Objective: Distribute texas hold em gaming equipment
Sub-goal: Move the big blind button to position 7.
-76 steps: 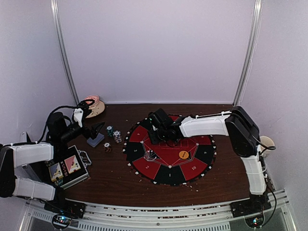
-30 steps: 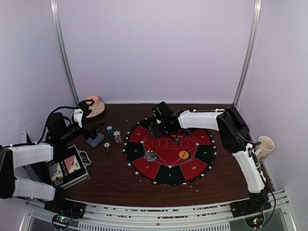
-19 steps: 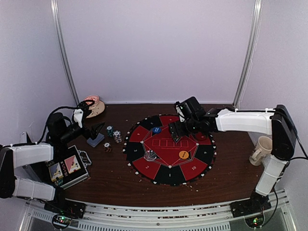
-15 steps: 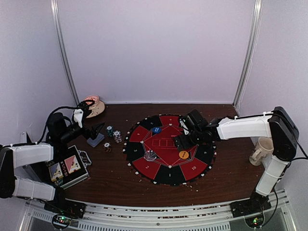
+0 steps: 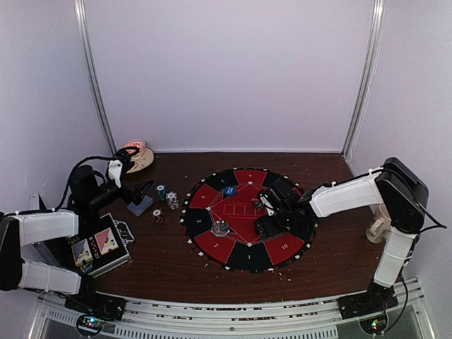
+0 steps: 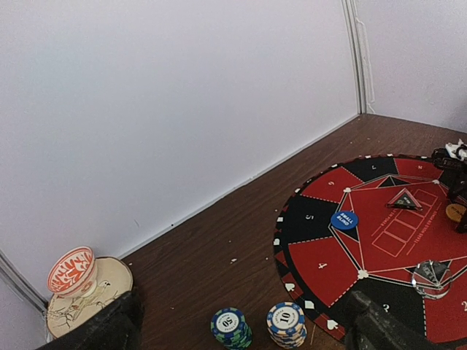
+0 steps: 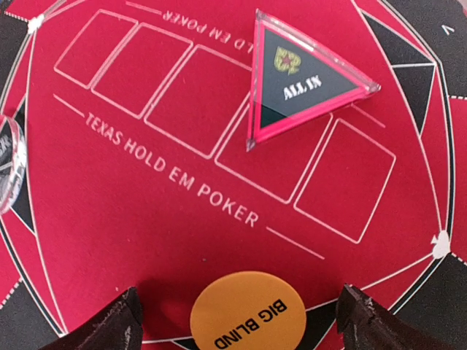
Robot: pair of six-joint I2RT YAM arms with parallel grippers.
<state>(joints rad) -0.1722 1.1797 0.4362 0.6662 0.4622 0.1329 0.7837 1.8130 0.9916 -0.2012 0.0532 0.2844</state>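
Note:
The round red and black poker mat (image 5: 212, 244) lies mid-table. My right gripper (image 5: 269, 222) is open and low over the mat, its fingers either side of the orange Big Blind button (image 7: 246, 318) without touching it. In the right wrist view the gripper (image 7: 239, 299) stands wide open. The blue Small Blind button (image 5: 229, 191) (image 6: 344, 219) lies on the mat's far left. Teal (image 6: 230, 326) and white (image 6: 286, 323) chip stacks stand left of the mat. My left gripper (image 5: 145, 189) is open and empty above the grey-blue card deck (image 5: 140, 206).
A triangular All In marker (image 7: 303, 80) and a clear puck (image 5: 222, 227) lie on the mat. A small red chip stack (image 5: 157, 216) sits by the deck. The metal case (image 5: 99, 244) is near left, a patterned cup (image 5: 138, 155) far left, a beige mug (image 5: 378, 227) right.
My right gripper left the blue button on the mat's far left, swung right, then came down the mat to straddle the orange button. The left arm has not moved.

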